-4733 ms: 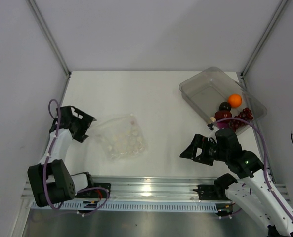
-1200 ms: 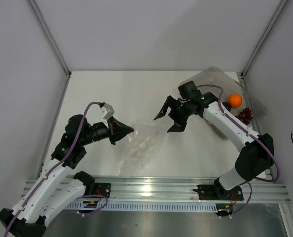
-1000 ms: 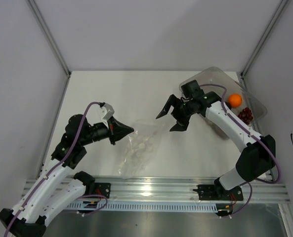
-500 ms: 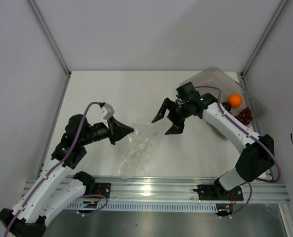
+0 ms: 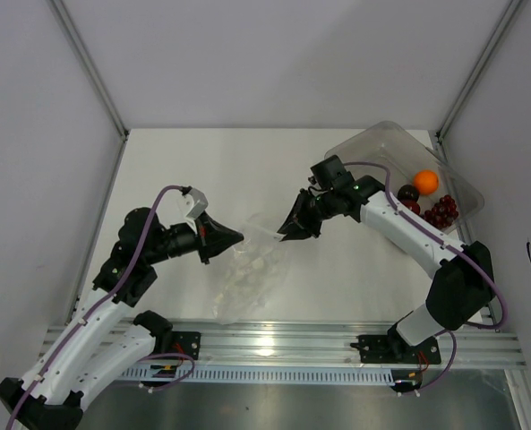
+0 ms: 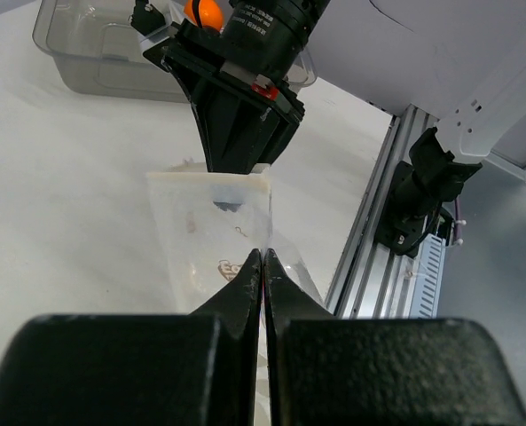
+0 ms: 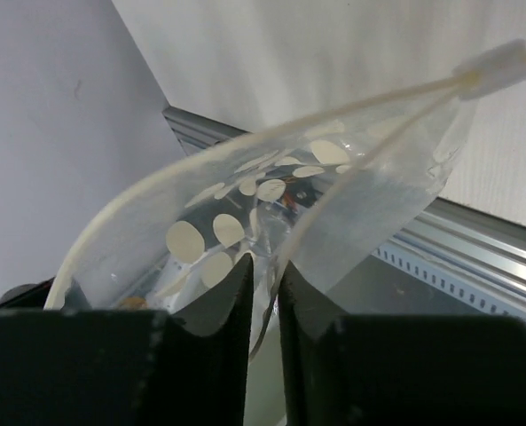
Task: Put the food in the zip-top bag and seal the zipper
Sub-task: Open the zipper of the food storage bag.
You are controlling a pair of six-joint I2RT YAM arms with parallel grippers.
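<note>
While the left gripper [image 5: 238, 237], left of centre in the overhead view, is clenched on one edge of the small clear crinkly zip-top bag [image 5: 250, 269] with white dots on its film, the bag slopes from that pinch toward the lower middle of the frame over the white table [image 5: 202, 170]. Just right of it, the right gripper [image 5: 286, 231] stands with its jaws narrow about the opposite lip. The right wrist view shows film in the slim gap between them, but I cannot tell whether they have bitten yet. The thin clear zipper [image 7: 489, 62] gapes there into an open mouth. The step in hand looks like spreading that mouth. To do it well, the right jaws should take one layer only, just under the strip. The two arms should then part gently, so that neither pinch slips and the film does not tear. The mouth is best turned toward the rigid clear rectangular plastic bin [image 5: 372, 150] at upper right. The food waits there: a dark plum-like ball [image 5: 407, 193], an orange ball [image 5: 425, 182] and a bunch of dark red grapes [image 5: 441, 211].
</note>
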